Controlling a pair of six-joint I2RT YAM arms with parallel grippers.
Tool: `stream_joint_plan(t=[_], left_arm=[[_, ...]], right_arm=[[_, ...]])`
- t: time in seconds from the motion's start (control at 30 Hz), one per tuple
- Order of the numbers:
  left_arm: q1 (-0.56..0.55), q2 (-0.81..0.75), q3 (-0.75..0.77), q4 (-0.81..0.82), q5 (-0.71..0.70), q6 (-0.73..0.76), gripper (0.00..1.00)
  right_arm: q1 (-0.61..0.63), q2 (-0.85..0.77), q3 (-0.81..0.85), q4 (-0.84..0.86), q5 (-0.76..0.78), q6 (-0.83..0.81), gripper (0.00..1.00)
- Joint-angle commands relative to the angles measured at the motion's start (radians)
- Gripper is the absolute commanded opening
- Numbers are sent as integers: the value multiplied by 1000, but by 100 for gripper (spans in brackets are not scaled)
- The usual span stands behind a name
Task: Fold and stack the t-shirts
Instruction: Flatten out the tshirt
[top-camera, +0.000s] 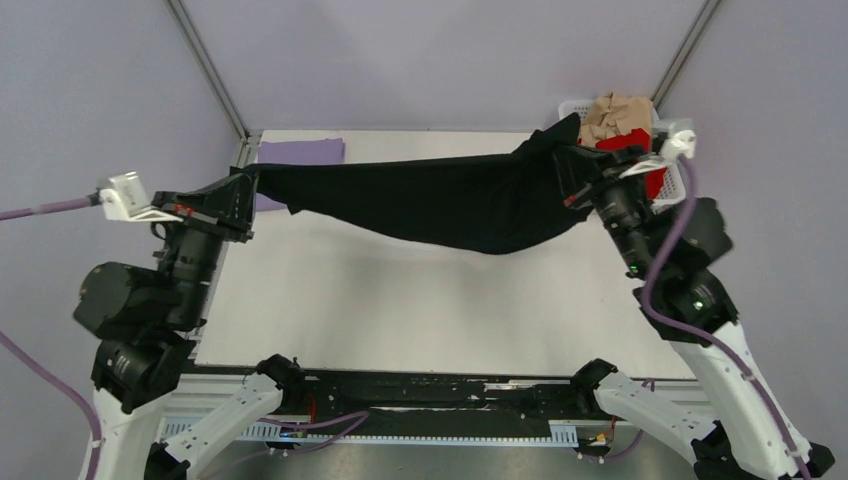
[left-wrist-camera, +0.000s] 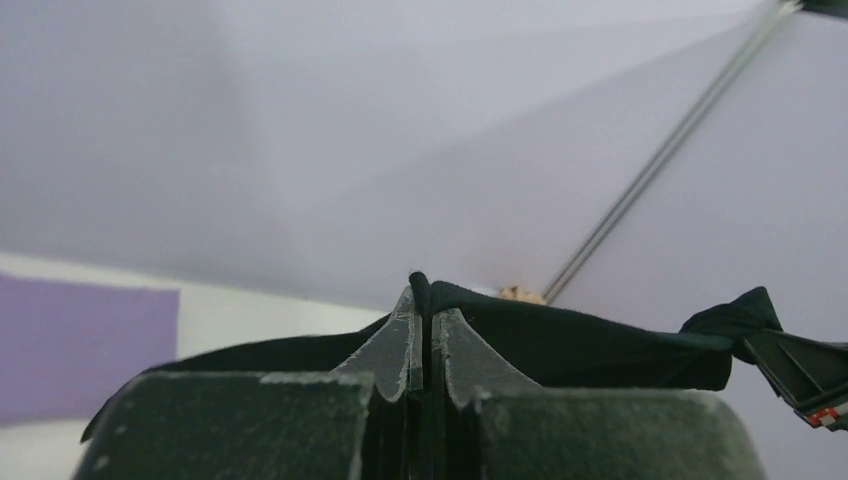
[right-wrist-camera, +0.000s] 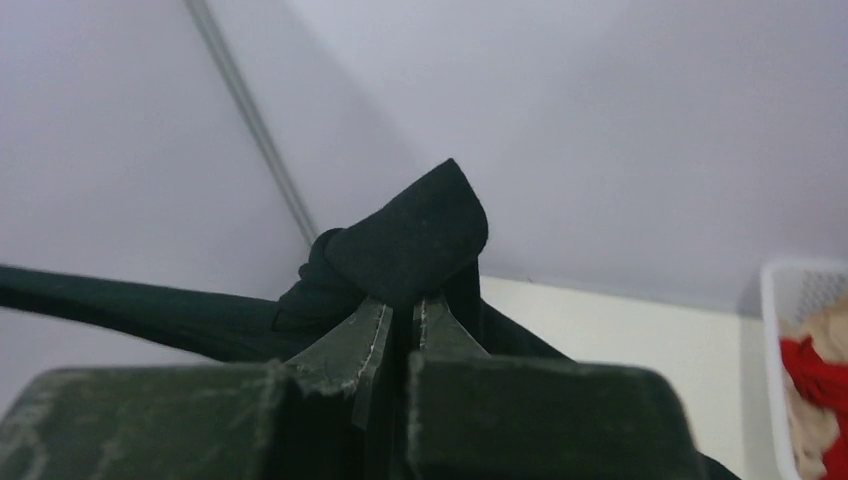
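Now my left hand (left-wrist-camera: 421, 300) is pinched shut on the left end of the black t-shirt (top-camera: 440, 205), and my right hand (right-wrist-camera: 400, 305) is clamped on a bunched fold at its right end. The shirt sags between them above the far half of the table (top-camera: 420, 320). I judge I should draw both hands apart evenly until the sag goes, then lower them level, clear of the lavender t-shirt (top-camera: 300, 151) at the far left.
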Motion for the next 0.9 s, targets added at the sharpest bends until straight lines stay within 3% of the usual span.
stream_joint_plan(t=[0.0, 0.27, 0.43, 0.57, 0.7, 0.83, 0.87], left_arm=[[-3, 40, 172, 76, 151, 77, 0], [-3, 80, 370, 46, 294, 92, 0], [-3, 104, 423, 43, 289, 108, 0], [-3, 131, 396, 50, 230, 125, 0], [-3, 152, 264, 121, 55, 159, 0], [-3, 226, 95, 208, -312, 210, 0], [-2, 251, 42, 243, -461, 215, 0]], right_arm=[[-1, -54, 193, -49, -285, -43, 0], [-1, -82, 417, -187, -538, -19, 0], [-1, -72, 492, -226, -560, -34, 0], [-1, -37, 490, -233, -459, -71, 0], [-1, 24, 442, -225, -245, -132, 0], [-1, 109, 347, -215, -27, -168, 0], [-1, 135, 317, -206, 37, -169, 0]])
